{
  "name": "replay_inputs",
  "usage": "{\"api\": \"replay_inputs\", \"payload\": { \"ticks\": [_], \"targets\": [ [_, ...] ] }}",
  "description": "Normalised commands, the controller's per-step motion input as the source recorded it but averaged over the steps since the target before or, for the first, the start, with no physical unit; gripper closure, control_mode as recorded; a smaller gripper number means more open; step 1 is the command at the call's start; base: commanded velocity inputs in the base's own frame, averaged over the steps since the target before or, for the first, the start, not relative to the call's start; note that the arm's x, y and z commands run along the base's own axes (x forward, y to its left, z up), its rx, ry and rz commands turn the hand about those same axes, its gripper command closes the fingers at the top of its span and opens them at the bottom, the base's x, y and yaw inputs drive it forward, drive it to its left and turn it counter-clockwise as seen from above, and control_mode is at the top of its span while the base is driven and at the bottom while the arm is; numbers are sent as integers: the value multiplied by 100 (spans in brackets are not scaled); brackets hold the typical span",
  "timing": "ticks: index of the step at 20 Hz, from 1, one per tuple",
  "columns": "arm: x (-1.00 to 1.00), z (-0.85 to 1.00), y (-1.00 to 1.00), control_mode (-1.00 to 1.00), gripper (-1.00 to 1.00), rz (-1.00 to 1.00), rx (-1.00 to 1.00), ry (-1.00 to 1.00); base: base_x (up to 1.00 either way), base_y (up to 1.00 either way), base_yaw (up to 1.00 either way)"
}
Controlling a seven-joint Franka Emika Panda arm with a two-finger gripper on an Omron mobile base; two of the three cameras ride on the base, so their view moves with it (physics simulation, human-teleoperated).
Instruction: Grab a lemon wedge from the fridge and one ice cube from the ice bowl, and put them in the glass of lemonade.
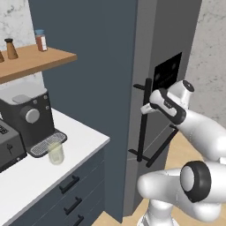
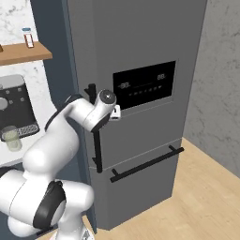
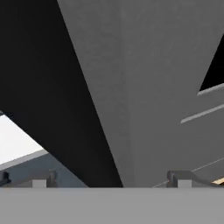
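Note:
The grey fridge (image 1: 163, 39) (image 2: 140, 37) stands shut, so the lemon wedge is hidden. My gripper (image 1: 148, 108) (image 2: 116, 112) is open, right at the upper door's black vertical handle (image 1: 143, 119) (image 2: 96, 140), with nothing held. In the hand view the gripper (image 3: 109, 180) faces the grey fridge door (image 3: 153, 87) at close range, its fingertips (image 3: 38, 181) wide apart. The glass of lemonade (image 1: 56, 153) (image 2: 11, 137) stands on the white counter (image 1: 84, 141) in front of the coffee machine (image 1: 31, 119). The ice bowl and ice cube are out of view.
A toaster (image 1: 6, 148) sits left of the coffee machine. A wooden shelf (image 1: 31, 59) above carries jars (image 1: 40, 40). The fridge has a black display panel (image 2: 144, 85) and a lower drawer bar handle (image 2: 147, 163). Wooden floor (image 2: 201, 197) lies to the right.

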Motion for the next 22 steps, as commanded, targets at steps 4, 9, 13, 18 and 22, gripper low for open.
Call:
{"api": "replay_inputs", "payload": {
  "ticks": [4, 9, 13, 18, 22],
  "targets": [
    [23, 0, 16, -100, -100, 0, 4, -6, 0, 0, 0],
    [21, 0, 23, -100, -100, 0, 0, 0, 0, 0, 0],
    [15, -13, 25, -100, -100, 0, 0, -2, 0, 0, 0],
    [0, -46, 20, -100, -100, 0, 4, -18, 0, 0, 0],
    [10, -11, 19, -100, -100, 0, 1, -6, 0, 0, 0]
  ]
}}
